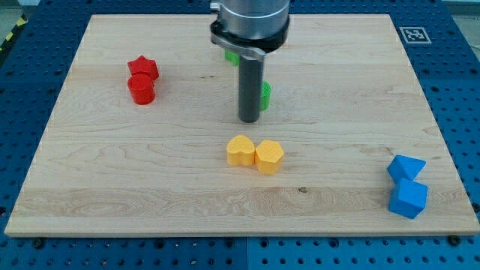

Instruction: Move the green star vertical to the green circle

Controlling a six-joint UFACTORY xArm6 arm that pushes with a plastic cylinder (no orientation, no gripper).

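My tip (249,119) stands near the board's middle. A green block (265,94) shows just to the right of the rod, mostly hidden by it; its shape cannot be made out. A second green block (231,55) peeks out under the arm's head higher up, also mostly hidden. The tip is just left of and slightly below the nearer green block; I cannot tell if they touch.
A red star (143,67) and a red cylinder (140,90) touch at the upper left. A yellow heart (240,150) and a yellow hexagon (269,156) sit together below the tip. Two blue blocks (406,166) (408,199) sit at the lower right. A marker tag (413,34) is at the top right corner.
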